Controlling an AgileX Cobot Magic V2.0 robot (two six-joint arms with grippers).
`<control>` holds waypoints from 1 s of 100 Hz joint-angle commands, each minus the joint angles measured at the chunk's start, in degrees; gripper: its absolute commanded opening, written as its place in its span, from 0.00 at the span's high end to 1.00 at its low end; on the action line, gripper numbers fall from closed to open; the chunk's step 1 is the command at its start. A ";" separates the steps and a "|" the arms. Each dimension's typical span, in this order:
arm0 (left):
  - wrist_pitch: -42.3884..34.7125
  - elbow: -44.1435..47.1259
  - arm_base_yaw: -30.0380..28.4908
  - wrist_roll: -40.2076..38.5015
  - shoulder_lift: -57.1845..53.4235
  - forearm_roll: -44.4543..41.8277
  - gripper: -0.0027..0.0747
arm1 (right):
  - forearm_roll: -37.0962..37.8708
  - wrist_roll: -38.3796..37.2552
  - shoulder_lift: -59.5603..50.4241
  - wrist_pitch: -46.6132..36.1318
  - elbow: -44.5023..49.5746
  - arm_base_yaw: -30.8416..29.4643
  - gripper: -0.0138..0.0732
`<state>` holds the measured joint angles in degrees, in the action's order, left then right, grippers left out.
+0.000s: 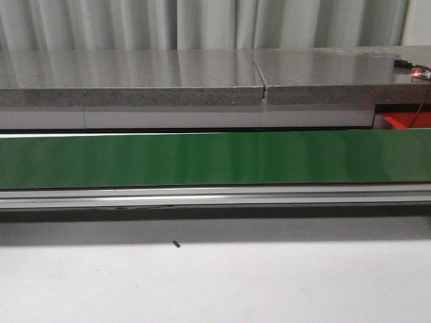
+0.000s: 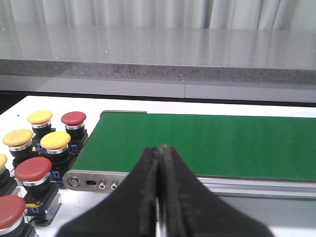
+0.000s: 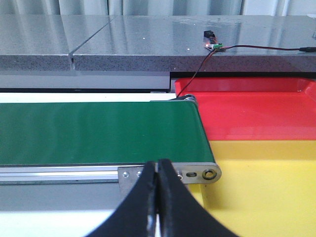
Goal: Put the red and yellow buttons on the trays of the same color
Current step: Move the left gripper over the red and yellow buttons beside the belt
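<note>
2 tools, left tool (image 2: 159, 197) and right tool (image 3: 158, 202), sat pressed together, empty. Buttons (image 2: 37, 158) clustered lower left; red tray (image 3: 252, 116) and yellow tray (image 3: 266, 187) at right. Picking looked unstarted; the next move called for parting the left tool over 1 button.

conveyor belt (image 1: 215, 160): green, running left to right across the middle of the scene
aluminium rail (image 1: 215, 197): lying along the belt's near edge
stone counter (image 1: 135, 77): grey, speckled, sitting beyond the belt
curtain (image 1: 202, 23): pale, hanging at the far back
small circuit board (image 3: 214, 46): resting on the counter at far right, trailing a wire
</note>
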<state>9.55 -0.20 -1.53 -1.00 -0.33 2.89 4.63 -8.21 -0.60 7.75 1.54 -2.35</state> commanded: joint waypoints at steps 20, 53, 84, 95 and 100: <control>-4.46 1.97 -0.06 -0.29 -1.82 0.01 0.99 | 0.61 0.31 -1.13 -4.51 -0.90 -0.29 0.95; -2.31 -1.73 -0.06 -0.29 -0.06 0.01 0.99 | 0.61 0.31 -1.13 -4.51 -0.90 -0.29 0.95; 7.27 -15.54 -0.06 -0.74 12.97 -1.68 0.99 | 0.61 0.31 -1.13 -4.51 -0.90 -0.29 0.95; 11.39 -20.60 -0.06 -0.89 18.58 -1.56 0.99 | 0.61 0.31 -1.13 -4.51 -0.90 -0.29 0.95; 12.85 -23.09 -0.06 -0.89 21.14 -0.58 0.99 | 0.61 0.31 -1.13 -4.51 -0.90 -0.29 0.95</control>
<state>23.58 -18.22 -1.53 -1.22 16.60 1.38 4.63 -8.21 -0.60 7.75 1.54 -2.35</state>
